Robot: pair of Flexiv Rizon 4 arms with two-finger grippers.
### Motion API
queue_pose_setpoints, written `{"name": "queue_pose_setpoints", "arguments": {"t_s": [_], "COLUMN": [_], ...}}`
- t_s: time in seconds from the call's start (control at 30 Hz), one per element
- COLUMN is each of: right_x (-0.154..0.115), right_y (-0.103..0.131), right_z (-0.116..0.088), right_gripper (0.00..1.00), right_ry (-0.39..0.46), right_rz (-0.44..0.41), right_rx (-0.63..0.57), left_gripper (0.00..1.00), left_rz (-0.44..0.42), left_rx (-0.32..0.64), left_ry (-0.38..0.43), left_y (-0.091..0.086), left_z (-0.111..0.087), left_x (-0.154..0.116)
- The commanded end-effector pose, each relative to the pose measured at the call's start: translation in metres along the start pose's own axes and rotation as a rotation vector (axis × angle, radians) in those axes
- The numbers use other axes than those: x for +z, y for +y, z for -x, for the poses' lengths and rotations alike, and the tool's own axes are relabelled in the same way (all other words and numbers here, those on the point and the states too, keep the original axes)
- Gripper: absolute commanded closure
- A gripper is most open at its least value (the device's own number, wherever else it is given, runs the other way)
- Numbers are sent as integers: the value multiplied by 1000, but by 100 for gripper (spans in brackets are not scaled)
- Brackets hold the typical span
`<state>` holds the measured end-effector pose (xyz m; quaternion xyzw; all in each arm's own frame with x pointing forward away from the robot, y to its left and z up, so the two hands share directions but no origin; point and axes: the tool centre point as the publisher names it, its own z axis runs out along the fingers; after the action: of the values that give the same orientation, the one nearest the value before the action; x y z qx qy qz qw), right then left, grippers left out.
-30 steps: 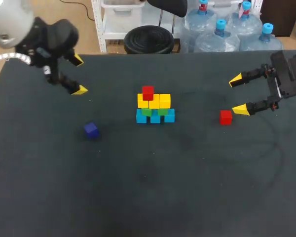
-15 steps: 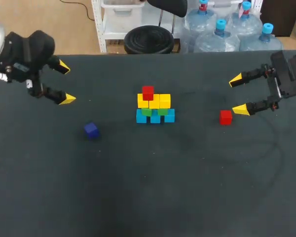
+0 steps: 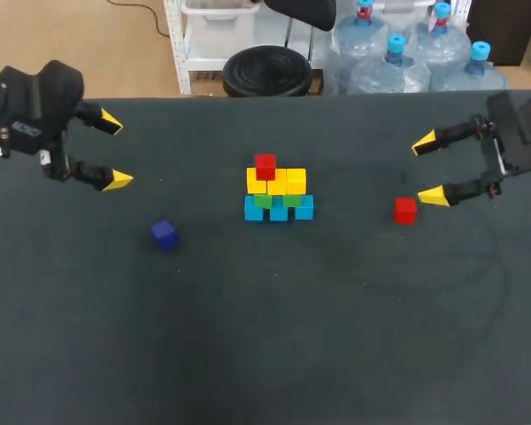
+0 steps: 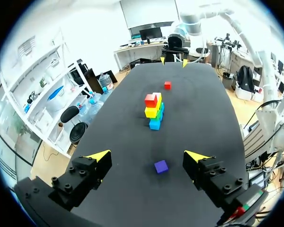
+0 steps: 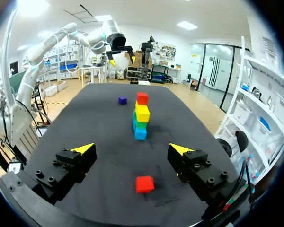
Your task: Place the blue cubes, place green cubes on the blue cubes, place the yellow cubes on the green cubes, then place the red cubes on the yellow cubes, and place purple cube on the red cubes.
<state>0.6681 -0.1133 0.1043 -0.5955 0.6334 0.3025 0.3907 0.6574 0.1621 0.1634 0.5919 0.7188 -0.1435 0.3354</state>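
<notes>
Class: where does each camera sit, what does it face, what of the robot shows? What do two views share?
Head view: above, behind, looking down at the table; left gripper, right gripper show.
Left wrist view: on left arm, facing purple cube, stack; own gripper shows.
Right wrist view: on right arm, facing loose red cube; own gripper shows.
Shared: both wrist views show the stack.

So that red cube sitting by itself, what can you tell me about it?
The lone red cube is a small, plain, solid-looking block, evenly red. It rests flat on the dark table, apart from the stack, just ahead of the open right hand. Nothing but the table touches it.
</notes>
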Motion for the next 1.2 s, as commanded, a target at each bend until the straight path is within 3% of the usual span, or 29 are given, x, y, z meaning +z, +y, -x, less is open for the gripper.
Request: {"name": "queue_pose_setpoints", "arguments": {"t_s": [0.03, 0.13, 0.3, 0.7, 1.2], "right_x": [-14, -18, -18, 1, 43], "right_y": [5, 4, 5, -13, -26], "right_z": [-9, -19, -38, -81, -85], "right_gripper": [0, 0, 0, 0, 0], "right_ry": [27, 97, 134, 63, 13], "right_rz": [-11, 11, 64, 5, 4], "right_rx": [-14, -47, -96, -80, -46], "left_gripper": [0, 0, 0, 0, 0], "left_rz": [2, 2, 2, 2, 2], "left_rx": [3, 3, 3, 3, 3], "left_ry": [-19, -19, -19, -19, -19], "left_y": [-1, -1, -1, -1, -1], "left_z": [-2, -2, -2, -2, -2], "left_x": [-1, -1, -1, -1, -1]}}
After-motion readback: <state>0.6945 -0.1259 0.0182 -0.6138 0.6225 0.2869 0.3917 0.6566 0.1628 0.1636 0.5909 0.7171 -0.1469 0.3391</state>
